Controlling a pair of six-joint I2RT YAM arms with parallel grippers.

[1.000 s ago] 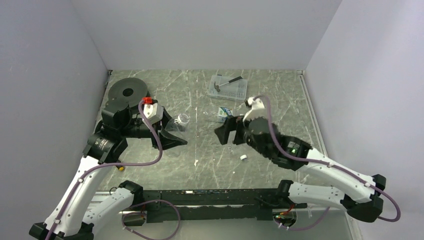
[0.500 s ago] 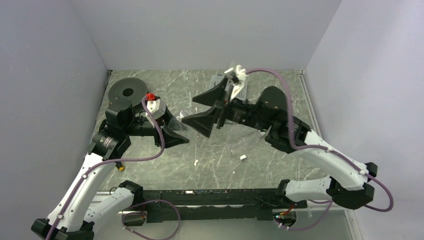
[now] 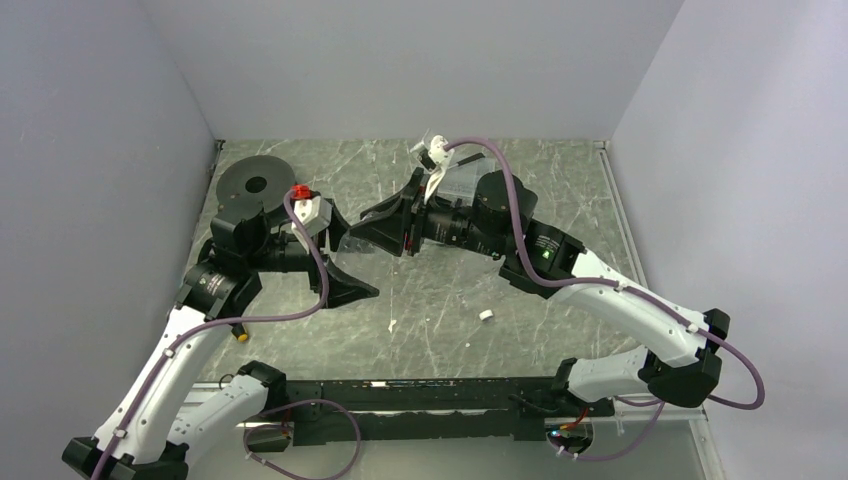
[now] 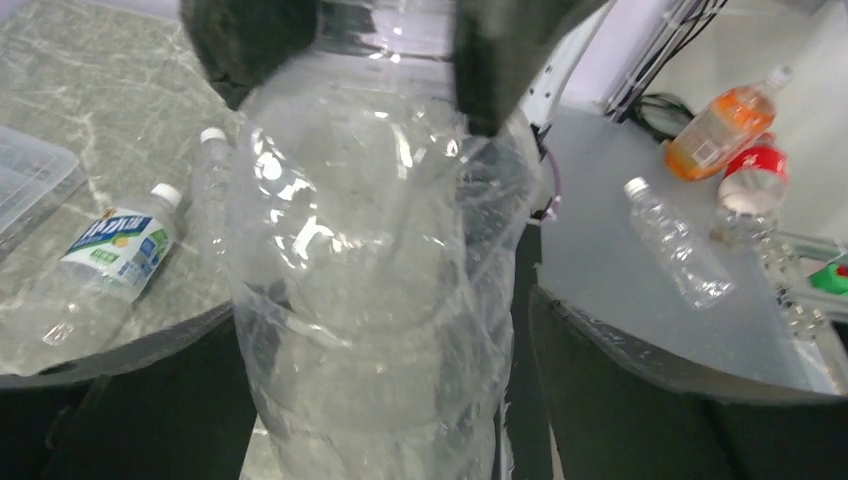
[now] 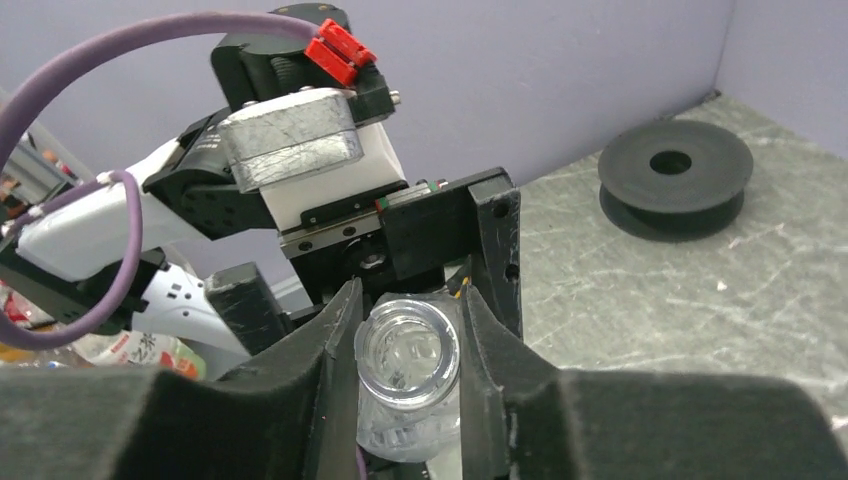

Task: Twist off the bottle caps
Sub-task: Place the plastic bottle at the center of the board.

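Observation:
A clear, crumpled bottle (image 4: 370,280) hangs between the two grippers above the table. Its mouth (image 5: 408,350) is open, with no cap on it. My right gripper (image 5: 408,320) is shut on the bottle's neck, one finger on each side. My left gripper (image 3: 352,255) stands open around the bottle's body, with a gap at its right finger (image 4: 640,400). A loose white cap (image 3: 486,315) lies on the table. A short bottle with a blue-and-white label (image 4: 115,250) lies capped on the table, and beside it lies another small capped clear bottle (image 4: 210,190).
A black disc (image 3: 257,183) sits at the back left. A clear tray (image 4: 30,180) stands at the back, mostly hidden behind the right arm in the top view. Off the table lie an orange bottle (image 4: 725,125), a red-labelled one (image 4: 755,185) and a clear one (image 4: 675,240).
My right gripper swung left to the bottle and shut on its neck. My left gripper, which held the bottle's body, has opened.

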